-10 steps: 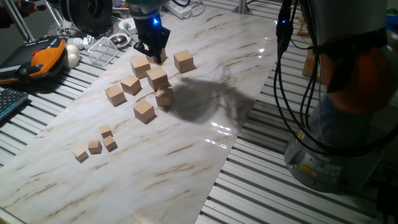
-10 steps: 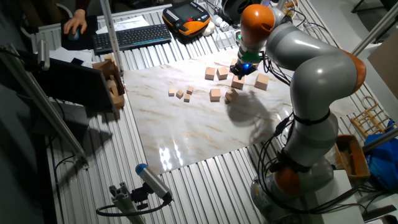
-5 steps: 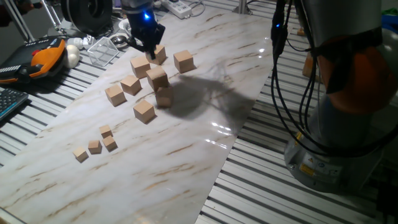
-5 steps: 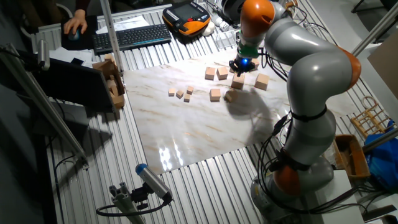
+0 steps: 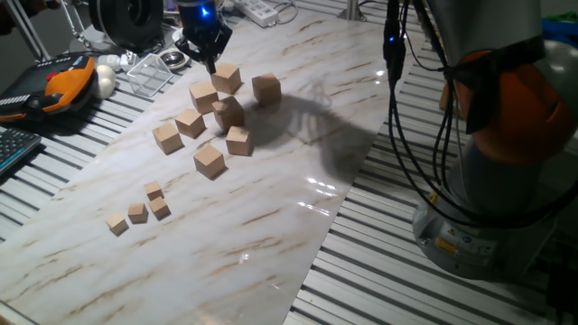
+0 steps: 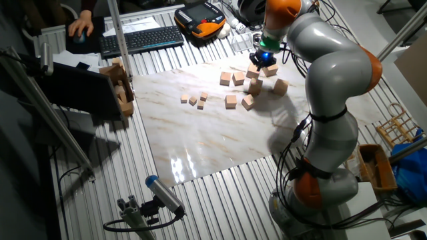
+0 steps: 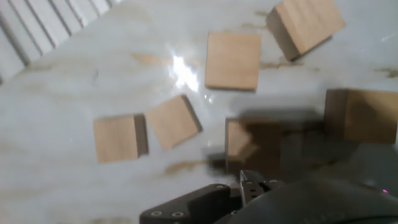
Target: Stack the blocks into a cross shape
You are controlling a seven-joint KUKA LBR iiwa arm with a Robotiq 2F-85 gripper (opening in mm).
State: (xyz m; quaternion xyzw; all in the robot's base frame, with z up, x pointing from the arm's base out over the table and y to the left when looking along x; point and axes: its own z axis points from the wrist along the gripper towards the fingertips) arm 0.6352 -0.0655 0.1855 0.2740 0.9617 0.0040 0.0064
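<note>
Several tan wooden blocks lie scattered, all flat on the marble board, with none on top of another. The rearmost block [image 5: 226,78] [image 6: 269,69] sits just right of my gripper [image 5: 209,63] [image 6: 257,62]. The gripper hangs above the back edge of the cluster and holds nothing. In the hand view its dark fingers [image 7: 186,208] meet at the bottom [image 7: 245,184], with a shadowed block [image 7: 252,146] below them and other blocks [image 7: 233,60] [image 7: 173,121] around. More blocks [image 5: 228,113] [image 5: 209,160] [image 5: 266,88] lie nearer the front.
Small tan cubes [image 5: 137,213] [image 6: 193,101] lie at the board's front left. A clear plastic box [image 5: 149,74] and an orange pendant [image 5: 68,81] sit beyond the marble board [image 5: 271,235]. The robot base and cables [image 5: 488,181] stand to the right.
The gripper has moved toward the board's far side, off the block cluster. The rear block it was over stands uncovered, in the same place. The arm's shadow slid right.
</note>
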